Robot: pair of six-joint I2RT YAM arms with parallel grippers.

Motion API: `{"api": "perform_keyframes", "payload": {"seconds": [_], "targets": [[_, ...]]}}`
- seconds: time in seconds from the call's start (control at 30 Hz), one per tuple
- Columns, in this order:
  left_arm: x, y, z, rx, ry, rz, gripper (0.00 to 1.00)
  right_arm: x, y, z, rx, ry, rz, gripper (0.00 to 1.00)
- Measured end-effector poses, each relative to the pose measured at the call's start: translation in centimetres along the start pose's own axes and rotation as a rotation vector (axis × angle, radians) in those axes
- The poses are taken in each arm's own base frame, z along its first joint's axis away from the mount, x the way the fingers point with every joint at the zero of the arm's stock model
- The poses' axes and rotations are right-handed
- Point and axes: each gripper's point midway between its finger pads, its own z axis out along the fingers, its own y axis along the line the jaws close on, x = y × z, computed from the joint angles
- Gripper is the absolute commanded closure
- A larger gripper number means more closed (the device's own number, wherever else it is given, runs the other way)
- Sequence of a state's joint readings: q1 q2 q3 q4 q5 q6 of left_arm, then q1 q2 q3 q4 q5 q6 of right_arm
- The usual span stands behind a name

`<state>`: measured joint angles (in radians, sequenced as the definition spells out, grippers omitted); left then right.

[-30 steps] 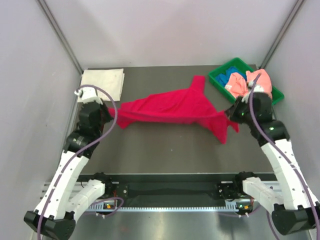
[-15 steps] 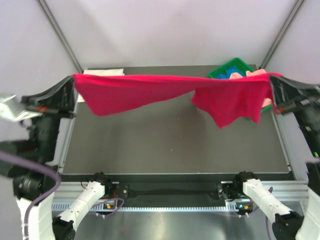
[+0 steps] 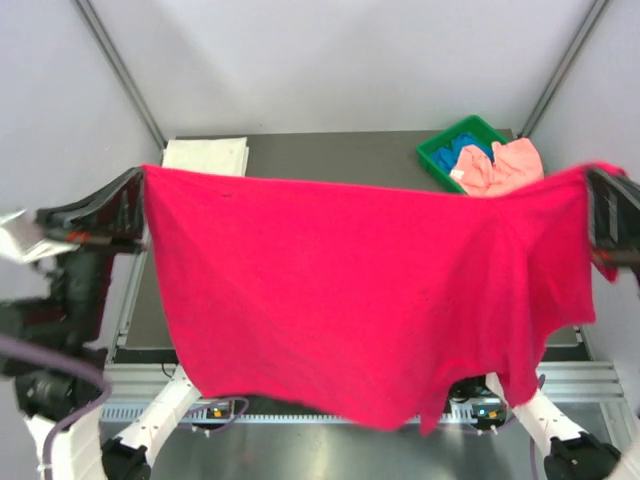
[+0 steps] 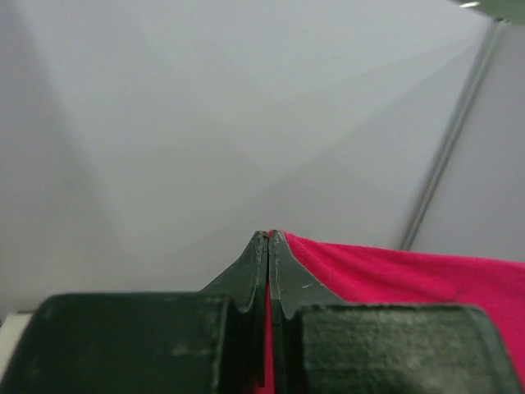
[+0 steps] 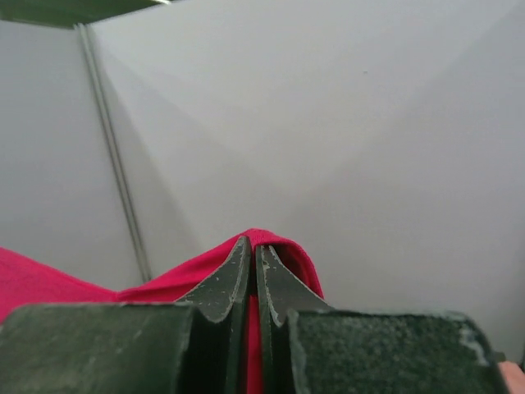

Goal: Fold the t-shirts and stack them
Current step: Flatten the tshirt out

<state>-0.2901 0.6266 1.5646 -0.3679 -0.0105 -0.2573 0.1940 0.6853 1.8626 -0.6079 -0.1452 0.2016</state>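
Red shirt (image 3: 340, 300) — spread as a sheet, long axis left–right, hem pointing down — hangs on the near side of the bin (image 3: 430, 158). Left gripper (image 4: 268, 243) and right gripper (image 5: 253, 248) are each clamped tight on a top corner.

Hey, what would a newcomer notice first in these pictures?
A large crimson-red cloth t-shirt hangs spread like a curtain across the middle, pinched at its top corners by the left claw and the right claw. Behind it, at far right, sits a green plastic bin.

Left jaws pinched together on crimson-red t-shirt (image 4: 410, 275), pale wall (image 4: 205, 123) behind
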Motion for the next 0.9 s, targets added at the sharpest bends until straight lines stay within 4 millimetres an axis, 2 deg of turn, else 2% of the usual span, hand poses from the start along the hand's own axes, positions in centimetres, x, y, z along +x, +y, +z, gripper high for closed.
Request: {"api": "perform_keyframes", "payload": {"seconds": [0.07,0.13,0.17,0.23,0.3,0.37,0.47,0.53,0.57,0.67,0.8,0.9], "targets": [[3.6,1.9,1.1,-0.069,0.075,0.024,1.00,4.3,-1.7,3.2,0.031,0.076,-0.009,1.00],[9.1,4.6,2.0,-0.160,0.178,0.052,1.00,10.5,-3.6,6.0,0.062,0.191,-0.004,1.00],[12.1,5.9,2.0,-0.202,0.242,0.066,1.00,14.8,-4.8,7.7,0.075,0.257,0.001,1.00],[19.7,9.1,1.7,-0.302,0.404,0.102,1.00,25.9,-7.3,9.5,0.106,0.451,0.027,1.00],[26.5,11.9,0.6,-0.392,0.562,0.144,1.00,36.4,-9.3,9.3,0.139,0.651,0.057,1.00],[32.6,14.5,-0.8,-0.465,0.712,0.199,1.00,46.2,-10.8,7.7,0.160,0.853,0.095,1.00],[39.8,17.8,-2.3,-0.547,0.909,0.268,1.00,55.4,-11.4,7.5,0.133,1.007,0.147,1.00],[43.1,20.0,-3.0,-0.601,0.995,0.295,1.00,59.5,-11.7,8.4,0.116,1.063,0.170,1.00],[44.8,21.5,-3.4,-0.638,1.042,0.303,1.00,61.8,-11.9,9.5,0.099,1.079,0.184,1.00],[47.4,25.9,-4.0,-0.747,1.098,0.306,1.00,66.1,-12.3,12.9,0.061,1.081,0.203,1.00],[48.9,30.4,-2.9,-0.838,1.081,0.300,1.00,69.1,-12.1,16.6,0.018,1.055,0.208,1.00],[49.8,32.5,-1.0,-0.849,1.058,0.308,1.00,70.5,-11.0,20.2,-0.028,1.017,0.199,1.00]]}}
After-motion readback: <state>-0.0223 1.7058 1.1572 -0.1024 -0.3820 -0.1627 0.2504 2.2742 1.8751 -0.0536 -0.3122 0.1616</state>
